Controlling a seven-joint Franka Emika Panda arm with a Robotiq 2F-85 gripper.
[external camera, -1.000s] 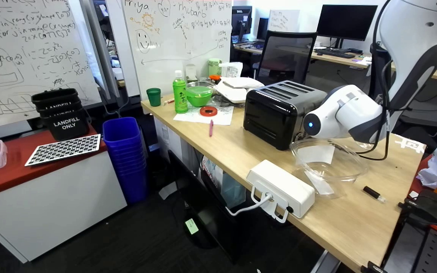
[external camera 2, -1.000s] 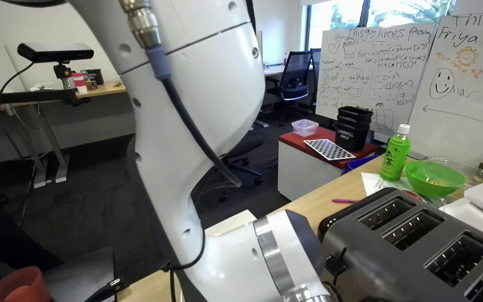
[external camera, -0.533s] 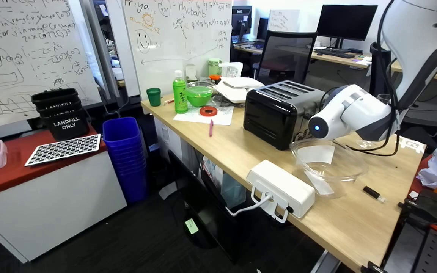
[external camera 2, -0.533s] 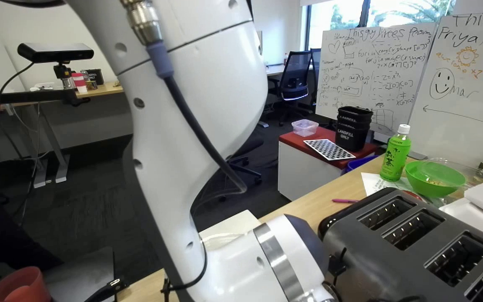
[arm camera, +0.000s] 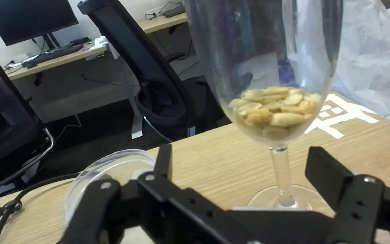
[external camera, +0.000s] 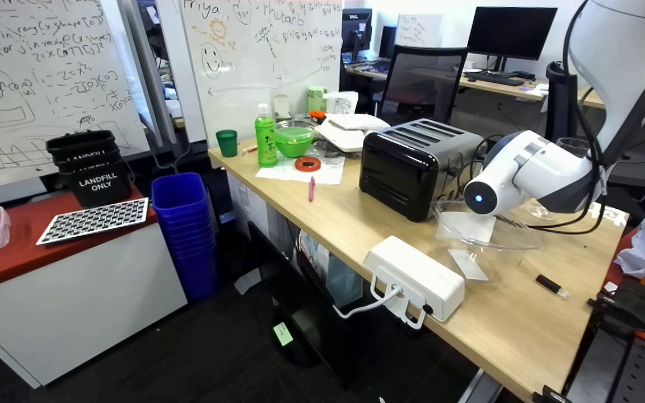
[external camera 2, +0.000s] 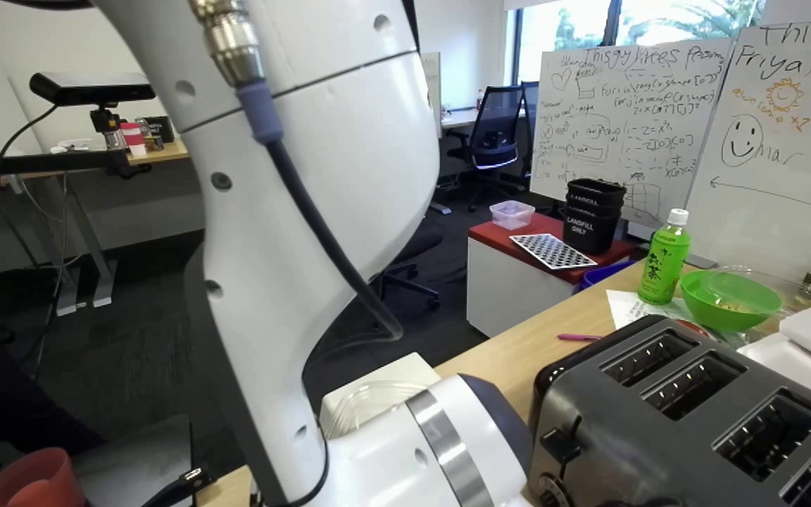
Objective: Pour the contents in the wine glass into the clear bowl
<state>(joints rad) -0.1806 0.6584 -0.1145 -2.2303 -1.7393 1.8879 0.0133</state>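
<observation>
- Our end effector (arm camera: 240, 159) is spread wide, with nothing gripped. The thin stem of the wine glass (arm camera: 266, 67) shows between its fingers, nearer the one on the right of the wrist view; we can't tell whether the tips have reached around it.
- The wine glass stands upright on the desk (arm camera: 198, 159), with what look like peanuts (arm camera: 273, 110) in the bottom of its cup. If we close off-centre, the nearer finger may meet the stem first and shove or tip the glass.
- On so slim a stem under a tall cup, our grip could let the glass swivel as we tilt, scattering the peanuts wide.
- In an exterior view the black cable (external camera: 595, 165) loops down near the foot of the glass; turning the arm could drag it in.
- What we judge to be the clear bowl (external camera: 515, 238) lies near the white box (external camera: 415, 277) and the toaster (external camera: 398, 173). The arm's wrist (external camera: 487, 187) overlaps its rim there; if they touch, which we can't tell, swinging could push the bowl.
- A low see-through vessel (arm camera: 90, 169) in the wrist view leaves us unsure which is meant; mixing them up would misplace the pour.
</observation>
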